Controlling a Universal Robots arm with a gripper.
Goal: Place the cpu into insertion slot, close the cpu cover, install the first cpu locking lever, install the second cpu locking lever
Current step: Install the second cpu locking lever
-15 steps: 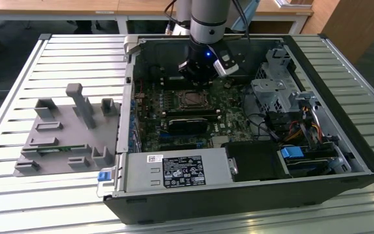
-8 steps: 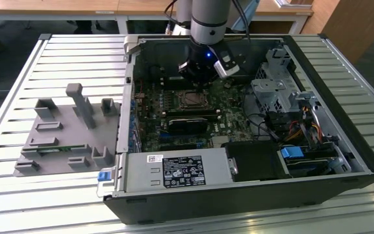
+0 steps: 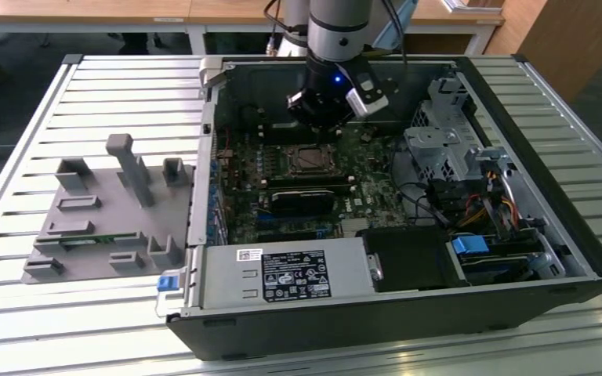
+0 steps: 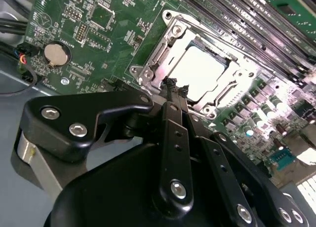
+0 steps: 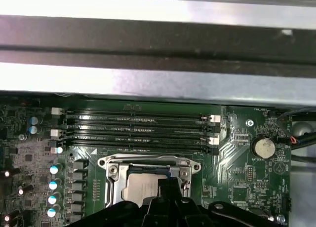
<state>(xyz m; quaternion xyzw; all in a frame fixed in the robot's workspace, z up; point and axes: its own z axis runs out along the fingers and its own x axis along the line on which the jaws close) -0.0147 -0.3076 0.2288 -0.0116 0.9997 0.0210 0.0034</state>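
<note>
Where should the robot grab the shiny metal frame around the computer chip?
Probably by its thin outer rim, coming down from above. The cpu cover lies flat over the cpu, which fills its window, so only the edge offers anything to pinch. The motherboard sits close all around, so a sideways approach looks blocked.

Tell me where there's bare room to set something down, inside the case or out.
Free: the slatted table beyond the grey fixture, and the strip at the exterior view's left of it. Crowded: inside the computer case, where the gripper hangs over the cpu, memory slots alongside, cables at the exterior view's right.
</note>
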